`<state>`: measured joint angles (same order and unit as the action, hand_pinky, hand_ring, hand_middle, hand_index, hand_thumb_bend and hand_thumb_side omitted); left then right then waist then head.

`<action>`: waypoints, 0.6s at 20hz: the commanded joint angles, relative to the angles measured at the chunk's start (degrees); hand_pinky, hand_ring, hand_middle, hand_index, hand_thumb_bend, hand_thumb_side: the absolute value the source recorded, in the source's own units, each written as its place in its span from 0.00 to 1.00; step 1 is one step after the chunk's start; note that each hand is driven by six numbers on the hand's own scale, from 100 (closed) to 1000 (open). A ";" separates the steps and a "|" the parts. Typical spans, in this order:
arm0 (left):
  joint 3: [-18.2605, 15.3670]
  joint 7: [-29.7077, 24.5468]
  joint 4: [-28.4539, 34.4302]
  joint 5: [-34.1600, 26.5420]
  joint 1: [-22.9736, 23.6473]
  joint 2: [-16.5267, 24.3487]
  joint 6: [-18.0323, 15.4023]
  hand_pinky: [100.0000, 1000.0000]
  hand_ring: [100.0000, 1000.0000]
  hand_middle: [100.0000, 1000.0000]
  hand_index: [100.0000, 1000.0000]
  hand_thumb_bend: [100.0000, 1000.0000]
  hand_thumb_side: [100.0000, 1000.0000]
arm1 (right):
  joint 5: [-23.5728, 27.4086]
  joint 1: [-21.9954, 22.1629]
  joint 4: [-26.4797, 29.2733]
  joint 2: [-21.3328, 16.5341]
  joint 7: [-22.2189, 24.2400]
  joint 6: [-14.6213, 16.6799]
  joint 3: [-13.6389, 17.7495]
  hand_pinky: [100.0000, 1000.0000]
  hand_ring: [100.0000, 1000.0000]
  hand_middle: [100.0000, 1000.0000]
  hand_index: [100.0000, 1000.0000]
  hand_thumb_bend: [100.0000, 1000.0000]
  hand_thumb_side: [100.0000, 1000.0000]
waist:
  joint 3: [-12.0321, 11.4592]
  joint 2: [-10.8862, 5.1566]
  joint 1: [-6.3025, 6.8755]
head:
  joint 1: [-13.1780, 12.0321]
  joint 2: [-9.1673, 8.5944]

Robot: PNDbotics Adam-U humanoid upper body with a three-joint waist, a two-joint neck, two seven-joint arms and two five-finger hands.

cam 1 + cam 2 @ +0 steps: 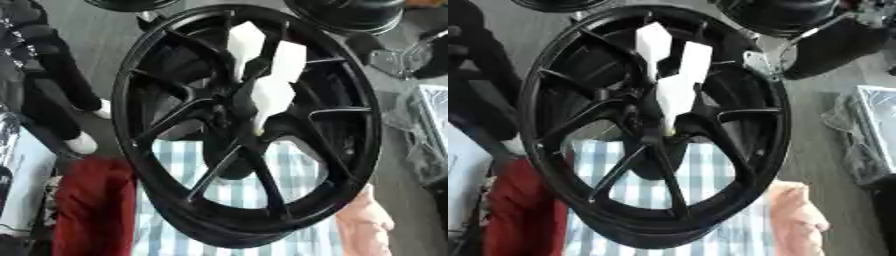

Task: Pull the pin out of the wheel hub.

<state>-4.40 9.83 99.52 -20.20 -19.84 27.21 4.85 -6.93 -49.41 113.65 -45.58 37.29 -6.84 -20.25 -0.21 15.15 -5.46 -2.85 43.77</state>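
A large black spoked wheel point(157, 150) lies flat and fills both views. At its hub point(229, 117) stand three white block-headed pins, and my right hand point(271, 95) shows at the upper right. A small yellowish tip point(259, 131) pokes out just below one of the white heads. The dark forearm point(833, 42) crosses the wheel's rim at the upper right. My left hand shows in neither view.
A pink cloth lies beside the wheel's lower right rim. Blue-and-white checked cloth point(289, 175) shows through the spokes, and red cloth point(87, 205) lies at the lower left. Other black tyres point(350, 12) sit at the top, and clear plastic wrapping point(429, 125) at the right.
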 commanded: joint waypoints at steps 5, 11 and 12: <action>-0.44 -0.14 0.89 -0.45 -1.99 1.88 -0.41 0.53 0.65 0.66 0.74 0.10 0.74 | -1.48 -1.05 0.95 -0.67 4.01 0.96 -0.40 0.76 0.74 0.74 0.86 0.00 0.14 | -0.20 -1.64 0.62 | 1.14 0.35; -0.32 -0.20 0.95 -1.16 -1.92 6.41 -1.10 0.53 0.65 0.66 0.74 0.07 0.74 | -6.07 -1.27 0.95 0.09 8.51 1.19 -1.90 0.77 0.74 0.73 0.86 0.00 0.15 | -0.43 -1.65 1.15 | 1.60 0.35; -0.28 -0.21 0.90 -1.15 -1.82 7.06 -1.18 0.53 0.65 0.66 0.74 0.07 0.74 | -6.55 -1.39 0.95 0.25 9.09 1.17 -2.13 0.77 0.73 0.73 0.86 0.00 0.15 | -0.46 -1.65 1.20 | 1.57 0.35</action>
<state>-4.39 9.62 99.54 -21.25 -21.18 31.72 4.01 -12.55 -49.84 113.65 -44.77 45.57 -5.72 -22.70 -0.60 15.05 -4.62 -1.39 43.77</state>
